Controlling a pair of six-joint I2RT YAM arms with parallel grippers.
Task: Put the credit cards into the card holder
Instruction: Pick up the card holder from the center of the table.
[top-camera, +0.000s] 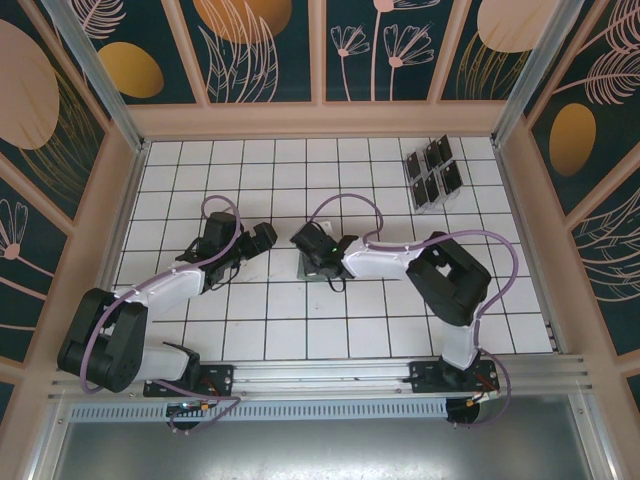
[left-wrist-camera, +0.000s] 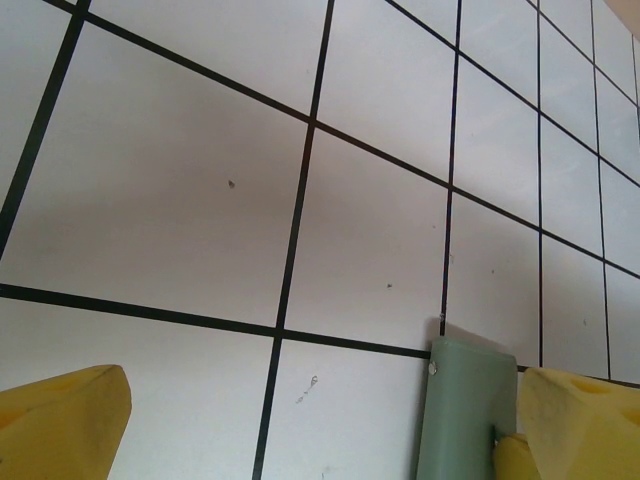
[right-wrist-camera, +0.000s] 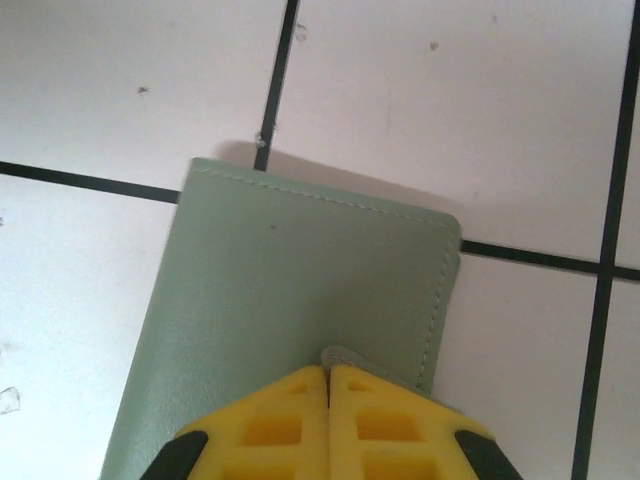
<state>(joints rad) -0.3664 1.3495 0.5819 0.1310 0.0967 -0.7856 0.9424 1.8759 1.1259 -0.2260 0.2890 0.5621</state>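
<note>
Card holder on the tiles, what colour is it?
The card holder is plain sage grey-green, with matching stitching along its edge. It shows best in the right wrist view.

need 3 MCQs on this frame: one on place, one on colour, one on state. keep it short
1. Where are the cards?
A) far right, in the clear rack
B) near left corner
C) between the arm bases

2. What colour is the holder?
A) black
B) grey-green
C) red

3. How is the left gripper?
A) open
B) shut on a card
C) shut with nothing in it

Key:
1 A: the top view shows the black cards standing in the rack at the far right.
2 B: the right wrist view shows its grey-green stitched face.
3 A: its yellow fingers sit far apart, with tile between them.
</note>
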